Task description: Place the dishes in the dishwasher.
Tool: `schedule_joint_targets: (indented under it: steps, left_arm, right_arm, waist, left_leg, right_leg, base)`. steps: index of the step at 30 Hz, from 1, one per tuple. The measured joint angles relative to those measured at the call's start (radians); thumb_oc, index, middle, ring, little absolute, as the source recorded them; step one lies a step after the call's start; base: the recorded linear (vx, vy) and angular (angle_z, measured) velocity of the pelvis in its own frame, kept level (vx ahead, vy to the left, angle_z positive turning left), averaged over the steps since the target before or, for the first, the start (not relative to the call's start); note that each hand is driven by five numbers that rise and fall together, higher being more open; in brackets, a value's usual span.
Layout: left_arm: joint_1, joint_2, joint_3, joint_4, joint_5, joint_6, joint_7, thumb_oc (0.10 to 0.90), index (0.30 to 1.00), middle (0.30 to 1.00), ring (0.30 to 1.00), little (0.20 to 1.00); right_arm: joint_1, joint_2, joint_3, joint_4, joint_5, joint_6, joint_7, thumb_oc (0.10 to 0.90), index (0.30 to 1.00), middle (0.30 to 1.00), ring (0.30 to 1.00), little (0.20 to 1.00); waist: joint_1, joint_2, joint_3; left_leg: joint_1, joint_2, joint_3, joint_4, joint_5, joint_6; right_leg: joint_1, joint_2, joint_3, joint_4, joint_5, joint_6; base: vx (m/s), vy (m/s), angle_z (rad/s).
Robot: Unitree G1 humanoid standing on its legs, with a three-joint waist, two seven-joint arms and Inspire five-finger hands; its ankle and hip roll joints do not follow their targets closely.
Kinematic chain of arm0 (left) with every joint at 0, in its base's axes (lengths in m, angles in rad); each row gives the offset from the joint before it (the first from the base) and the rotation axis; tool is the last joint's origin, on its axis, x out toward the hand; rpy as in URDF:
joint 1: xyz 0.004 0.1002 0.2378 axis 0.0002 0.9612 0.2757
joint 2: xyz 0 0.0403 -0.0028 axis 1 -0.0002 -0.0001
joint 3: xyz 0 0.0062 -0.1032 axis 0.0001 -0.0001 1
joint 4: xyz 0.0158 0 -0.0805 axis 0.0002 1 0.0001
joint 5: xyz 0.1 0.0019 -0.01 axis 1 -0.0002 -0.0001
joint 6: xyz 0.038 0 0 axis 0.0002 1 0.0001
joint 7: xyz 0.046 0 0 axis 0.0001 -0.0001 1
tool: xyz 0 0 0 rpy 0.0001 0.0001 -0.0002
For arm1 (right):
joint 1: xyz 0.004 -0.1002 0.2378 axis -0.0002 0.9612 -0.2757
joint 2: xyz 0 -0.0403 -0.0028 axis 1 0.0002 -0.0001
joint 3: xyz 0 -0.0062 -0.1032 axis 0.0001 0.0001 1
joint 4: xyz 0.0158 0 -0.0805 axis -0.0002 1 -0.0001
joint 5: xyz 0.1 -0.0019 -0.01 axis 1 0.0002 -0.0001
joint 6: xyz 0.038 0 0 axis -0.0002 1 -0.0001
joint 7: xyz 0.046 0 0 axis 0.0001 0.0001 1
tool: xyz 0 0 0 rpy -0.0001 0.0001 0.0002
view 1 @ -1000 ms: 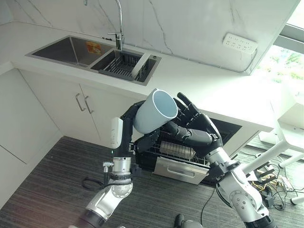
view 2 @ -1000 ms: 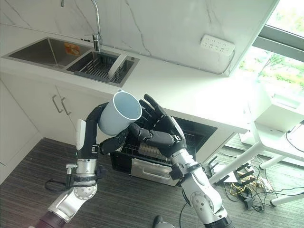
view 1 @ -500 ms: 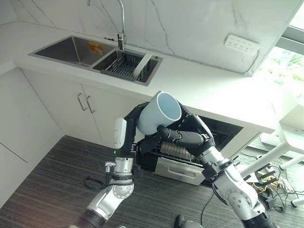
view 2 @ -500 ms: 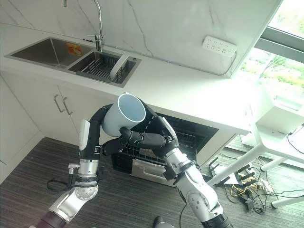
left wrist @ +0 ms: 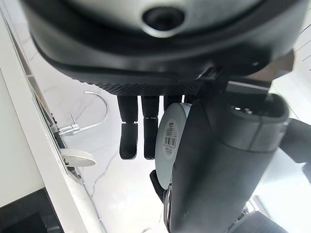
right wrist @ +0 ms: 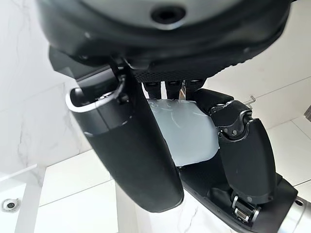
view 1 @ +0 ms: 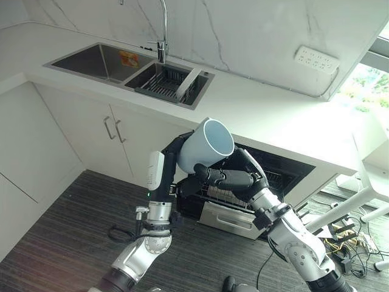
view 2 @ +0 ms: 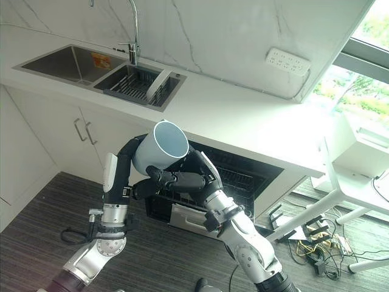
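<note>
My right hand (view 2: 182,180) has moved in with fingers still spread and is now at the pale blue cup (view 2: 159,147); my left hand (view 1: 182,182) grips that cup. The cup sits tilted above the open dishwasher (view 1: 285,173); below it lies the wire rack (view 2: 182,198).

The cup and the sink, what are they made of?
The cup looks like smooth pale blue plastic or glazed ceramic: an even matte colour with a clean rim; the look can't settle which. Only the left hand holds it. The sink looks like brushed steel: grey, dull sheen.
</note>
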Motion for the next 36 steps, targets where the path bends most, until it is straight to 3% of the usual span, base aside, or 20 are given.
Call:
schedule_joint_targets:
  steps: [7,13,24,36]
  left_arm:
    - [-0.004,0.0,-0.048,0.0,0.006,0.0,-0.013,0.4,0.3,0.3,0.3,0.3]
    - [-0.032,0.0,-0.049,0.0,0.006,0.007,-0.02,0.4,0.3,0.3,0.3,0.3]
    - [-0.033,-0.005,-0.048,0.0,-0.001,0.015,-0.021,0.4,0.3,0.3,0.3,0.3]
    - [-0.033,-0.035,-0.043,0.0,-0.003,0.027,-0.019,0.4,0.3,0.3,0.3,0.3]
  right_arm:
    - [-0.001,0.003,0.0,0.0,-0.007,-0.025,-0.042,0.8,0.9,0.9,0.9,0.9]
    - [-0.018,0.004,0.001,0.0,-0.107,-0.07,-0.063,0.8,0.9,0.9,0.9,0.9]
    - [-0.031,0.004,0.01,0.0,-0.139,-0.071,-0.092,0.8,0.9,0.9,0.9,0.9]
    - [-0.031,0.004,0.03,0.0,-0.156,-0.096,-0.126,0.8,0.9,0.9,0.9,0.9]
  waist:
    - [-0.002,0.001,0.0]
    - [-0.002,0.005,0.002]
    - [-0.001,0.028,0.004]
    - [-0.001,0.03,0.005]
  left_leg:
    - [0.001,-0.005,0.001,-0.002,-0.002,0.002]
    - [0.003,-0.008,0.003,-0.003,-0.002,0.002]
    - [0.003,-0.009,0.003,-0.006,-0.002,0.003]
    - [0.003,-0.01,0.003,-0.008,-0.002,0.003]
  right_leg:
    - [0.0,-0.005,-0.001,0.0,-0.001,0.002]
    - [0.0,-0.007,0.0,0.0,-0.001,0.002]
    - [0.0,-0.008,0.0,0.0,-0.002,0.003]
    - [0.0,-0.008,0.0,0.0,-0.003,0.005]
  base:
    - [0.0,0.0,0.0]
    - [0.0,0.0,0.0]
    - [0.0,0.0,0.0]
    - [0.0,0.0,0.0]
